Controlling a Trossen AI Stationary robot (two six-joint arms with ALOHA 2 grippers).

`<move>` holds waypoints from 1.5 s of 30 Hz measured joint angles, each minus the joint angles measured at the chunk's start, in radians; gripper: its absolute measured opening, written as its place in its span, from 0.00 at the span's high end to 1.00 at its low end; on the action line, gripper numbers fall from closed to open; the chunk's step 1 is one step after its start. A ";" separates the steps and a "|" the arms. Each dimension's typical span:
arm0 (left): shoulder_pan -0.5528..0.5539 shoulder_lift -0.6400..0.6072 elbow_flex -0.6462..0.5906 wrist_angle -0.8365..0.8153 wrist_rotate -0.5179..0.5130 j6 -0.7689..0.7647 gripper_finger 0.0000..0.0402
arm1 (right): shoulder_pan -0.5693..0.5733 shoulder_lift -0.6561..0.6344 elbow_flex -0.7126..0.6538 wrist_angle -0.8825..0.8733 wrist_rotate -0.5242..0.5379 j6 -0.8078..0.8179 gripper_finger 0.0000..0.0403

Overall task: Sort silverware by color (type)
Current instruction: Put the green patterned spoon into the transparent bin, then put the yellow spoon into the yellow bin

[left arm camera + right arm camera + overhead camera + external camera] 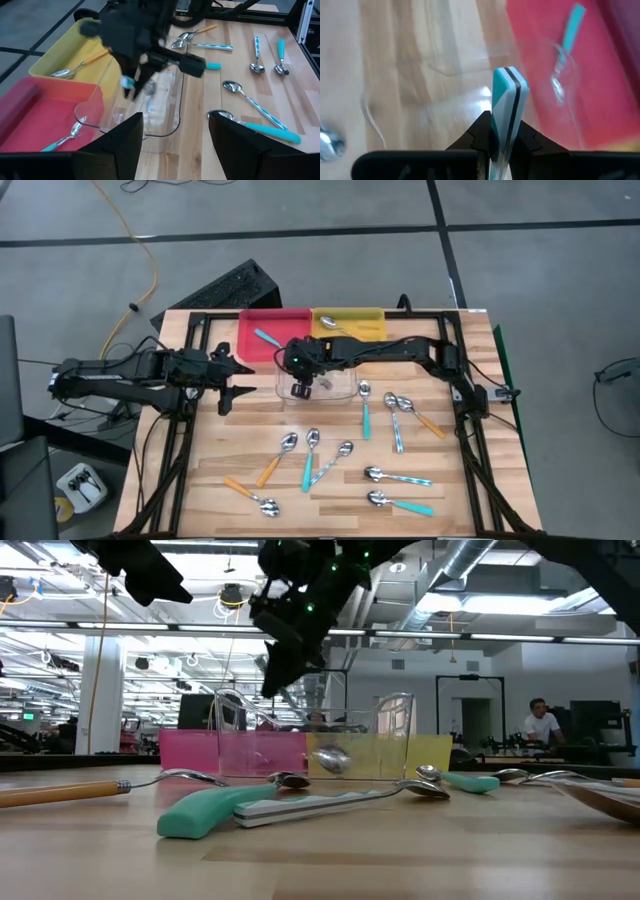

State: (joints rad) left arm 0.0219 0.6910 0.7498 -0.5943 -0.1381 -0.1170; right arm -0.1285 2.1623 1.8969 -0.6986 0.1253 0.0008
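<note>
My right gripper [300,387] hangs over the clear tray [335,392], shut on a spoon with a pale blue striped handle [505,92]. It also shows in the left wrist view [135,84] and high up in the low view [283,652]. My left gripper [236,376] waits open to the left of the clear tray, above the table. A teal spoon [265,337] lies in the red tray [285,320], and an orange-handled spoon [334,326] lies in the yellow tray [365,315]. Several more spoons lie flat on the table, among them teal [308,463], orange [272,464] and pale blue [400,477]. My right gripper pinches the striped handle [504,117] between its two fingers, from above and pointing down. The handle's free end [506,80] sticks out past the fingertips. The spoon is lifted clear above the clear tray; its bowl is hidden in the right wrist view.
The red and yellow trays sit side by side at the table's far edge, with the clear tray just in front of them. Black frame rails [470,450] run along the table's left and right sides. Loose spoons cover the near and right parts of the wooden table.
</note>
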 joint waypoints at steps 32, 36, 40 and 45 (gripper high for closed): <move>0.000 0.000 0.000 -0.005 0.000 0.002 0.48 | -0.012 0.019 -0.003 -0.005 -0.049 -0.005 0.76; 0.000 0.000 0.000 -0.025 -0.001 0.001 0.48 | -0.012 0.019 -0.003 -0.005 -0.049 -0.006 0.68; 0.000 0.000 0.000 -0.025 0.000 0.000 0.48 | -0.012 0.019 -0.003 -0.004 -0.049 -0.009 0.62; 0.000 0.000 0.000 -0.023 -0.001 0.009 0.48 | -0.012 0.013 -0.003 0.002 -0.049 -0.034 0.61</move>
State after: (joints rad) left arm 0.0223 0.6910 0.7498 -0.6171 -0.1387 -0.1083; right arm -0.1402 2.1748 1.8942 -0.6970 0.0765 -0.0329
